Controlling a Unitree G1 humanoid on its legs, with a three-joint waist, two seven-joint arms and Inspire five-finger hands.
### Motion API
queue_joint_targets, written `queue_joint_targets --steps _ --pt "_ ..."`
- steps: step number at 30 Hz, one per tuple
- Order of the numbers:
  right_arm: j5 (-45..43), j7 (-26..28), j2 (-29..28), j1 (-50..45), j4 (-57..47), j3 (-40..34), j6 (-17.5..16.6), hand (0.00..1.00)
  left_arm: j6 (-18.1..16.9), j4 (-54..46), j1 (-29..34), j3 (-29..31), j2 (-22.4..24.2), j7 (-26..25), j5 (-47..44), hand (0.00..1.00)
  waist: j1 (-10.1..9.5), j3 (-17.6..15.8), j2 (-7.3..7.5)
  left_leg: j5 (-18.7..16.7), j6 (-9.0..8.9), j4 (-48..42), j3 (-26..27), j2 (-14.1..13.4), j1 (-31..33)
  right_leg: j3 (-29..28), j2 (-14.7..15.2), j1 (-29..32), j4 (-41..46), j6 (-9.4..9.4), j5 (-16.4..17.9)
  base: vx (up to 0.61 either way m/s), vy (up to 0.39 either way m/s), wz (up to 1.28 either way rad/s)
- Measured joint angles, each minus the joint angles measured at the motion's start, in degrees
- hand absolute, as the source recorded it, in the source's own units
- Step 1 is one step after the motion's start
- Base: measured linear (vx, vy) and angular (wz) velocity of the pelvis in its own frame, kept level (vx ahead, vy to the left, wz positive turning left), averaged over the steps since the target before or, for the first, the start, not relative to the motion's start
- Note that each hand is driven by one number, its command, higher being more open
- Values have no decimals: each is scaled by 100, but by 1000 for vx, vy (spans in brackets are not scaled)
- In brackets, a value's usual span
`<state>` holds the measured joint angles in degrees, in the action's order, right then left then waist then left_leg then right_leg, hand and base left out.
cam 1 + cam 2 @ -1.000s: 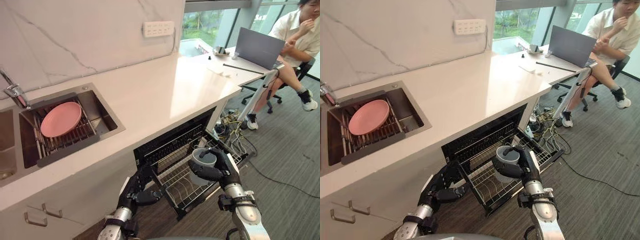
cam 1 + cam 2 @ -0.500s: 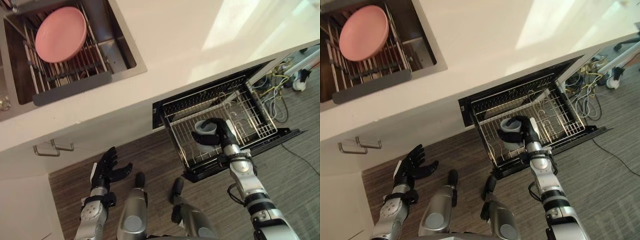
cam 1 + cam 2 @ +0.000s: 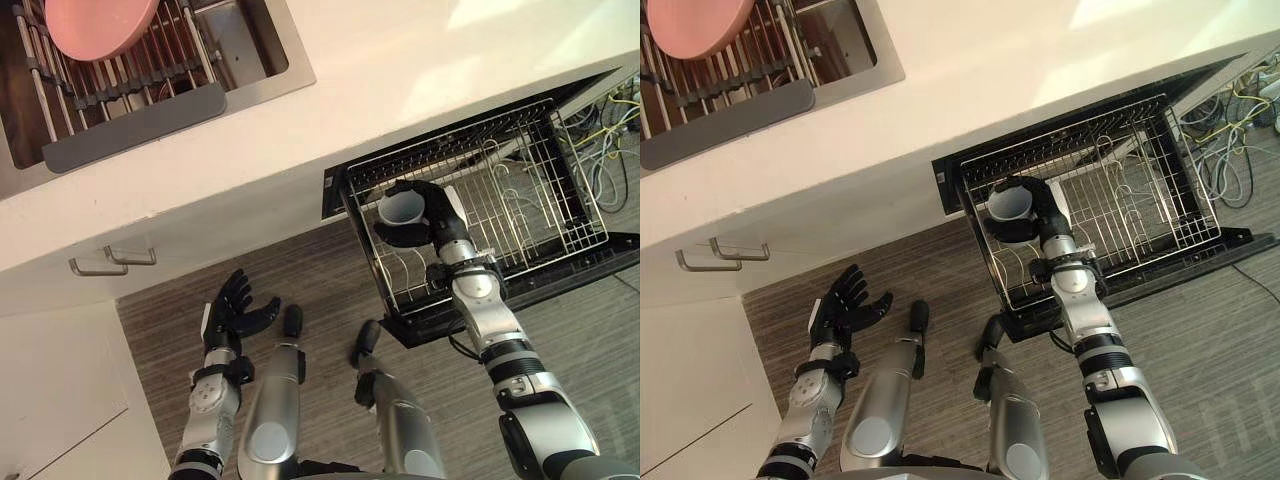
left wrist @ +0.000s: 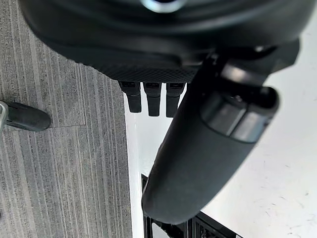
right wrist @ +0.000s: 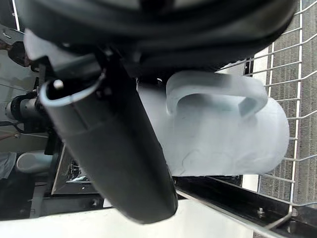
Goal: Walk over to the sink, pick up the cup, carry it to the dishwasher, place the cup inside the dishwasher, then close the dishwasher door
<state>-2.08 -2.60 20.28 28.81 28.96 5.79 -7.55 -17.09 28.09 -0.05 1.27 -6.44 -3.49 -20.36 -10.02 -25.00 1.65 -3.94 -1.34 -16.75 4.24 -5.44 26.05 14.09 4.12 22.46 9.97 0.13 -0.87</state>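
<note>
The cup (image 3: 402,207) over the rack (image 3: 530,200)
The right hand (image 3: 443,222) curled its fingers round it (upright, mouth up); the left hand (image 3: 232,312) hung above the floor (image 3: 320,280), fingers spread loose.

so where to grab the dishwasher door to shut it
Take the door by its free front edge, hooking in from below. It lies flat open, hinged at its inner edge, so the front edge likely gives most leverage; the rack covers the rest.

The right hand (image 5: 114,148) grips the pale cup (image 5: 223,144), with the thumb lying along its side and the cup's handle facing the camera. Behind the cup are the wire rack (image 5: 297,94) and a dark frame (image 5: 223,194).
</note>
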Motion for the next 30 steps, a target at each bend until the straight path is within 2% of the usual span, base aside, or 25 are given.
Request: queue_joint_targets --steps 6,13,16,20,23,24,26,30 --pt "29 -78 -46 0 -4 -8 73 90 -1 0 -22 -3 115 -35 0 90 84 0 -5 20 -31 38 56 -14 -114 -29 40 90 329 -45 182 2 -11 -2" --pt "119 -266 -123 -40 -77 -83 70 90 -2 0 -44 0 143 -48 0 90 149 7 -19 19 -38 -17 133 -37 -153 -60 52 144 501 -69 233 -21 -6 -5" --pt "118 -385 -165 -396 -829 -285 56 90 -2 2 -26 10 235 -106 -5 90 155 12 -28 7 -40 -29 141 -44 -223 -62 48 71 499 -67 242 0 0 0" --pt "94 -564 -437 -1267 -2490 -567 7 90 -3 -2 205 26 349 -150 -50 90 169 76 -56 -169 -35 -118 267 -91 -521 -156 16 -208 498 -40 342 40 17 -15" --pt "82 -612 -761 -2149 -3297 -683 -74 90 -2 -12 603 172 562 -160 -49 90 293 449 -114 -342 -29 -193 316 -117 -667 -145 11 -388 454 6 416 105 35 -10" --pt "64 -617 -844 -2330 -3381 -709 -90 90 -1 -12 699 182 591 -162 -48 90 311 538 -118 -368 -27 -184 332 -117 -729 -146 12 -445 440 15 434 162 42 -8" --pt "48 -614 -1113 -2992 -3576 -814 -161 90 2 -13 1058 192 715 -165 -45 90 334 933 -151 -442 -37 -68 417 -117 -1004 -132 10 -688 327 52 465 182 36 -12" --pt "40 -456 -1438 -3691 -3853 -883 -280 90 6 1 1404 196 883 -210 -33 90 413 1387 -191 -457 -47 217 425 -86 -1476 -61 10 -1127 161 94 522 142 2 2"
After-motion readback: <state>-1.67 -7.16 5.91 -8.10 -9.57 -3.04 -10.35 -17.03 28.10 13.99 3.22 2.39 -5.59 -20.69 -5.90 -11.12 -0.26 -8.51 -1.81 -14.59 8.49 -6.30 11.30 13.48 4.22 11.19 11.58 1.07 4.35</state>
